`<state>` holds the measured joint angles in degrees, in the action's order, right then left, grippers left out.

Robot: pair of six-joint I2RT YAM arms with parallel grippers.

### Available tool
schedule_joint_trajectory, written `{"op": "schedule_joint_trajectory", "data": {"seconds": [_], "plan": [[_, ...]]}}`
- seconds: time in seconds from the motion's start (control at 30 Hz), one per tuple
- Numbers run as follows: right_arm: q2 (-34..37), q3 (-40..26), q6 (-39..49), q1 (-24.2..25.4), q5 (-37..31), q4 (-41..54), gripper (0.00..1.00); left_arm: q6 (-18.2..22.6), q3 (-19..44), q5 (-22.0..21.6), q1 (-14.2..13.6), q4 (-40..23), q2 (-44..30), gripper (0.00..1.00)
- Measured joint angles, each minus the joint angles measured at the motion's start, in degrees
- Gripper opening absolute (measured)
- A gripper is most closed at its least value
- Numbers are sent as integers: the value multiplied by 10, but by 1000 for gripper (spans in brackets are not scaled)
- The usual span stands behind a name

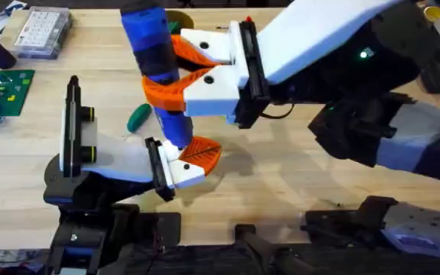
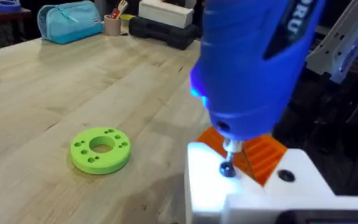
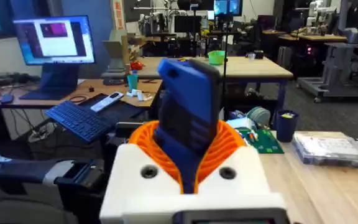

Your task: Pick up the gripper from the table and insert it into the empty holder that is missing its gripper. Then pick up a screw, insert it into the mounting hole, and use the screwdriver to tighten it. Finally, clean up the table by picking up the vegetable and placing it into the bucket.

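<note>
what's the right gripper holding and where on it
The right gripper is shut on the thick bright-blue cylindrical screwdriver, its orange ribbed pads clamping the body around its dark middle band, tip pointing down.

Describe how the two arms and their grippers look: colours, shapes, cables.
The right gripper has orange ribbed fingers on white blocks, backed by a black plate with a thin black cable. Behind it is a white link, then black joints. The left gripper matches: white block, black plate, orange ribbed finger.
</note>
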<state>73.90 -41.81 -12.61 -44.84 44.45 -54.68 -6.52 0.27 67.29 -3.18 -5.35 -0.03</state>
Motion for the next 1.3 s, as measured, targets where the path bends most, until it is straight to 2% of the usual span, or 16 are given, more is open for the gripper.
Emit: {"op": "schedule_joint_trajectory", "data": {"seconds": [0.27,0.6,1.3], "plan": [[0,1,-11,0,0,-89,69,0,0,0,0,0,0,16],[0,1,-37,0,0,-75,69,0,0,0,0,0,0,16],[0,1,-28,0,-1,-49,69,0,0,0,0,0,0,16]]}}
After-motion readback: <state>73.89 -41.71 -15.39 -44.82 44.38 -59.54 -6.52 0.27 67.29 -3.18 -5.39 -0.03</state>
